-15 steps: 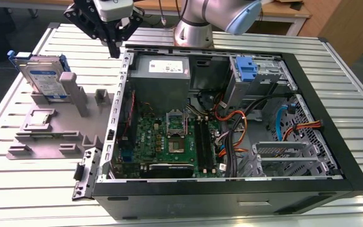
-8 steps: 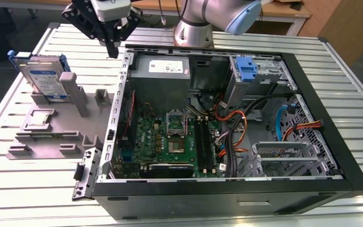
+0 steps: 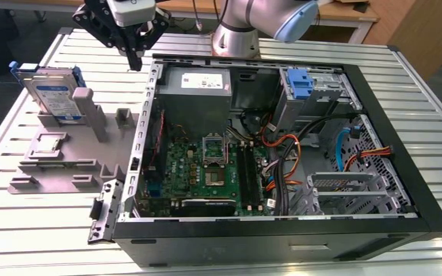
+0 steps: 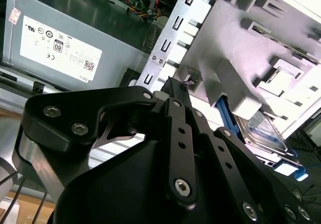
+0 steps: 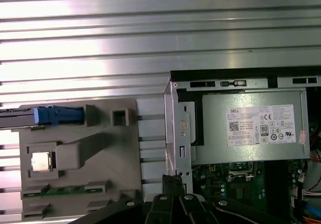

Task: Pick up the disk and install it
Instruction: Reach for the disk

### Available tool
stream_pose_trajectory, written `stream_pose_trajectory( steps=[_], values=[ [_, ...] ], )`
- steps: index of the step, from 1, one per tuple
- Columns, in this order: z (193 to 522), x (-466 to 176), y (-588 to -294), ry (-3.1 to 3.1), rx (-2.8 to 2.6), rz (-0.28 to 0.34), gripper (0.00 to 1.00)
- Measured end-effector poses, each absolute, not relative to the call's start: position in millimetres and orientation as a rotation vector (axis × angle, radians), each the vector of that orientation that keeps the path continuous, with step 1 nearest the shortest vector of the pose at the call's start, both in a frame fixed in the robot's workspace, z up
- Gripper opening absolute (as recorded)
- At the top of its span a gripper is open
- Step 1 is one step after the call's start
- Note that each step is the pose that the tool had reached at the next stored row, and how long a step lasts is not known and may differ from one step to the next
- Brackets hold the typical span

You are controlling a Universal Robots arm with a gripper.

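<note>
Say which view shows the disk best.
Exterior view: the disk stands upright in the grey holder, label face visible. First wrist view catches it edge-on, mostly its blue rail; second wrist view shows part, past the end effector.

— Where does your disk sit?
— Your disk (image 3: 54, 95) stands on its edge in a slot of the grey holder (image 3: 60, 172), to the exterior view's left of the open case (image 3: 282, 236).
— And its look?
— Silver-grey metal, a white-and-blue label showing, blue rails along the edges.
</note>
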State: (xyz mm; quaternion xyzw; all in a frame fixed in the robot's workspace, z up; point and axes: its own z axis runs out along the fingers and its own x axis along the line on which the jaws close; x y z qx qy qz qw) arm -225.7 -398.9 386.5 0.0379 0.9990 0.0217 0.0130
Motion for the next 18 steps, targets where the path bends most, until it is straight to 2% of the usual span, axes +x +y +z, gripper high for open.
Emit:
stream_pose_trajectory(
  steps=[18],
  values=[
    [385.9, -232.9, -399.0, 3.112, 0.118, 0.068, 0.10]
  ],
)
